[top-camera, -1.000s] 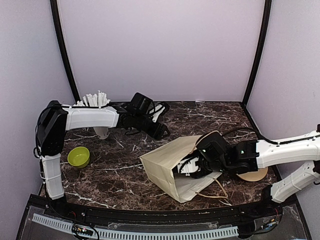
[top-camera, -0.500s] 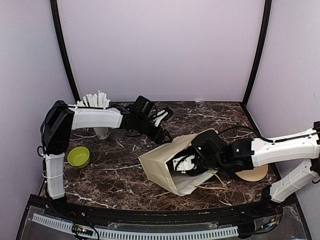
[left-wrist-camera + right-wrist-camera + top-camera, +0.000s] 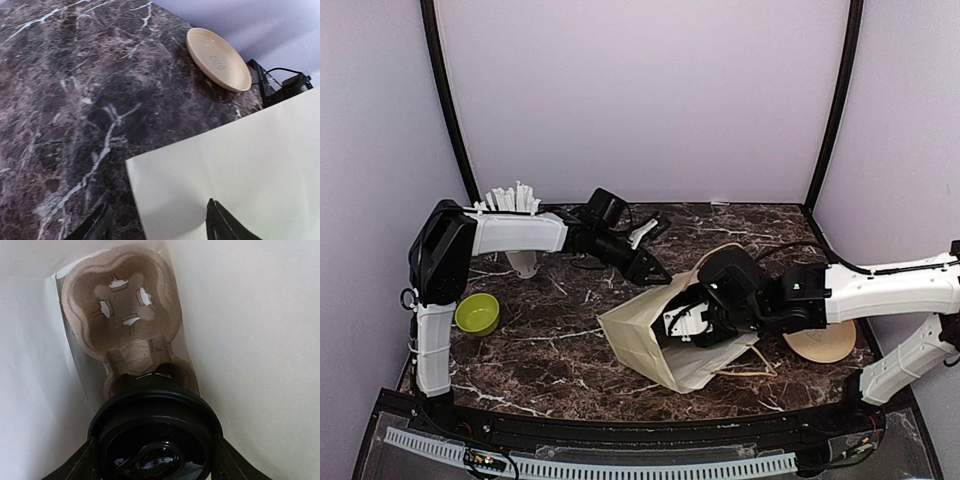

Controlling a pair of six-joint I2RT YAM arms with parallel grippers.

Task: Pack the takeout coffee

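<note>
A: Where is the takeout coffee (image 3: 156,427)?

B: Inside the paper bag (image 3: 640,348), which lies on its side on the marble table (image 3: 550,352) with its mouth toward the right arm. The right gripper (image 3: 155,465) reaches into that mouth, with a finger on each side of the round black lid, clasping the cup.

A: Anything else in the bag?

B: A pulp cup carrier (image 3: 120,305) sits at the far end, past the lid. The cup points toward the carrier's nearer pocket, but whether it is seated there I cannot tell.

A: And the left gripper (image 3: 161,223)?

B: It is at the bag's upper back edge. Its wrist camera shows the two finger tips spread apart, with the pale bag panel running under and between them, so the jaws are released.

A: What else is on the table?

B: A tan round plate (image 3: 218,59) to the right of the bag, a lime-green bowl (image 3: 477,313) near the left arm, and a cup of white straws (image 3: 515,203) at the back left
</note>
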